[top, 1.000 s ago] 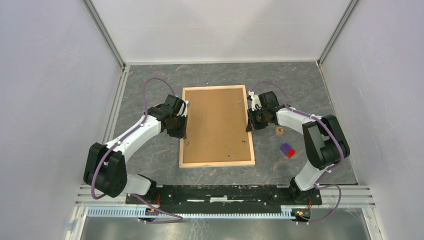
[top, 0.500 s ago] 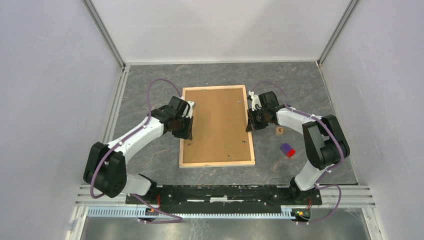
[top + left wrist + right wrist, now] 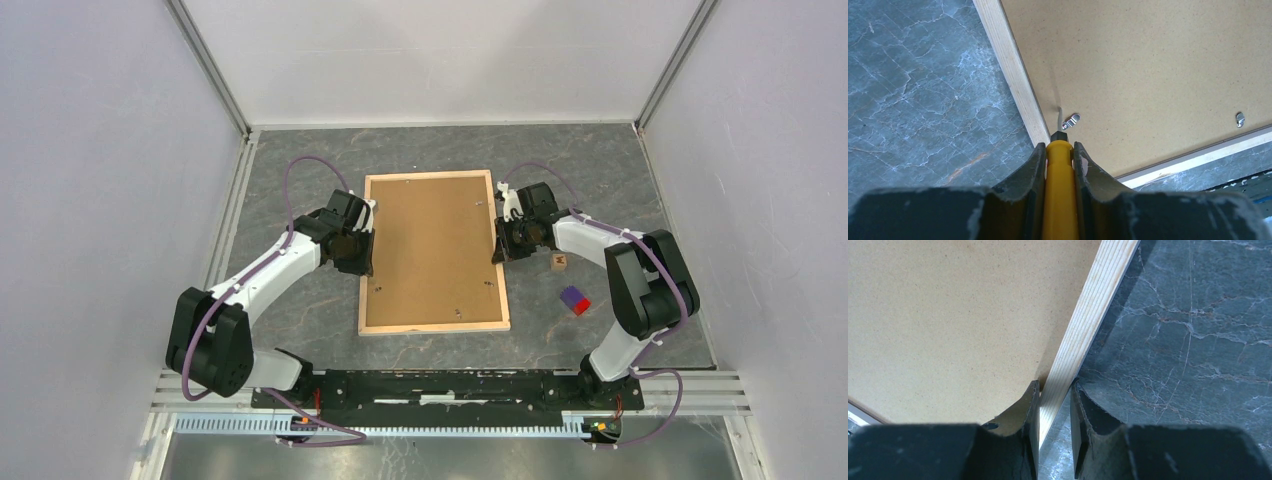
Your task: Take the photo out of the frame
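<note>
The frame (image 3: pixel 433 326) lies flat in the middle of the table (image 3: pixel 300 170), back side up. Its brown backing (image 3: pixel 432 245) sits inside the pale wood edge.

The left gripper (image 3: pixel 362 258) is at the frame's left side. In the left wrist view, this gripper (image 3: pixel 1060 147) is pinching a yellow tool (image 3: pixel 1060 200) tight between its two fingers. The tool's thin metal tip points down at the backing, right by the wood edge (image 3: pixel 1013 75). A small silver clip (image 3: pixel 1071 120) sits just beside the tip. Another clip (image 3: pixel 1240 118) is farther along the same end of the back.

The right gripper (image 3: pixel 500 250) is at the frame's right side. In the right wrist view, this gripper (image 3: pixel 1054 387) is pinching the wood edge (image 3: pixel 1083 325), with one finger over the backing and one over the table.

A small wood block (image 3: pixel 559 262) and a red and blue block (image 3: pixel 574 300) rest on the table to the right of the frame.
</note>
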You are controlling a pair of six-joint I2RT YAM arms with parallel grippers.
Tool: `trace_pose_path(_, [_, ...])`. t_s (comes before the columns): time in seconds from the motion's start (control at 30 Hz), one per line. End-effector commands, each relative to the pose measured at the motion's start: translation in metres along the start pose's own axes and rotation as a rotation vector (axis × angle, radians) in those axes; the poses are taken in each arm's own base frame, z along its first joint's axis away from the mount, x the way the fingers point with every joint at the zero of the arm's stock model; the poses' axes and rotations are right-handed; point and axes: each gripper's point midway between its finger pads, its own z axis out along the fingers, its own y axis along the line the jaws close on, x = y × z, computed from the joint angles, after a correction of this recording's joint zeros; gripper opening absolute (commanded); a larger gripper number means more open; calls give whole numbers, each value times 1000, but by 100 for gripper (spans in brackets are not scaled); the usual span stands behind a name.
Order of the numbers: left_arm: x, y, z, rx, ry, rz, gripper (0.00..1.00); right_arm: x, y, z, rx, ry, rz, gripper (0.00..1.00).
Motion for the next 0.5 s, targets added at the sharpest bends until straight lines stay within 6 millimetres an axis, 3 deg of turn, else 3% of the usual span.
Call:
trace_pose_path(0.0, [-2,-5,0,33,12,36,2,26,5,13,-35,79,-24,0])
trace_pose_path(0.23, [15,-16,1,101,77,77,2,26,5,12,-33,80,-26,0])
trace_pose_path(0.47, [18,-21,-5,117,68,108,2,25,5,14,-35,79,-24,0])
